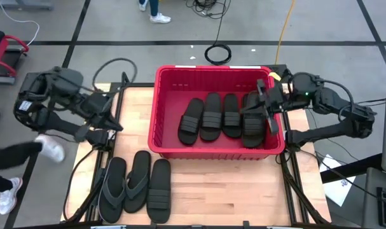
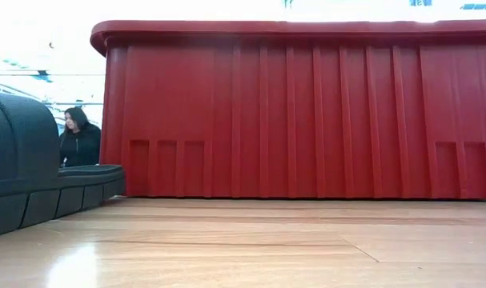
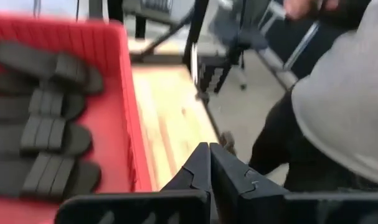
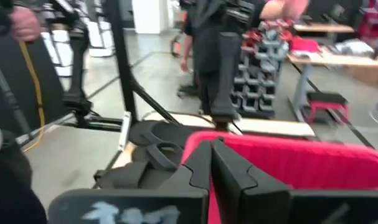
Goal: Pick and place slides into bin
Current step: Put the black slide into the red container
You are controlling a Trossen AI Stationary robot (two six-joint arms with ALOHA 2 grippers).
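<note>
The left tool hangs over the left edge of the bench, just outside the red bin's left wall. Its own wrist view shows its two fingers pressed together with nothing between them. The right tool sits over the right end of the bin, above the rightmost slide inside. Its fingers are likewise pinched together and empty in its wrist view.

Inside the bin lie several black slides with wide ribbed straps, side by side on the floor of the crate, four clearly countable from above and the rightmost partly hidden under the right arm. On the bench in front of the bin, toward the left corner, three more slides lie in a row touching one another: two dark grey thong flip-flops and, on their right, one black ribbed slide.

The low view shows the bin's ribbed wall resting flat on the wooden bench, with a slide close at the left. A person is in the room behind.
</note>
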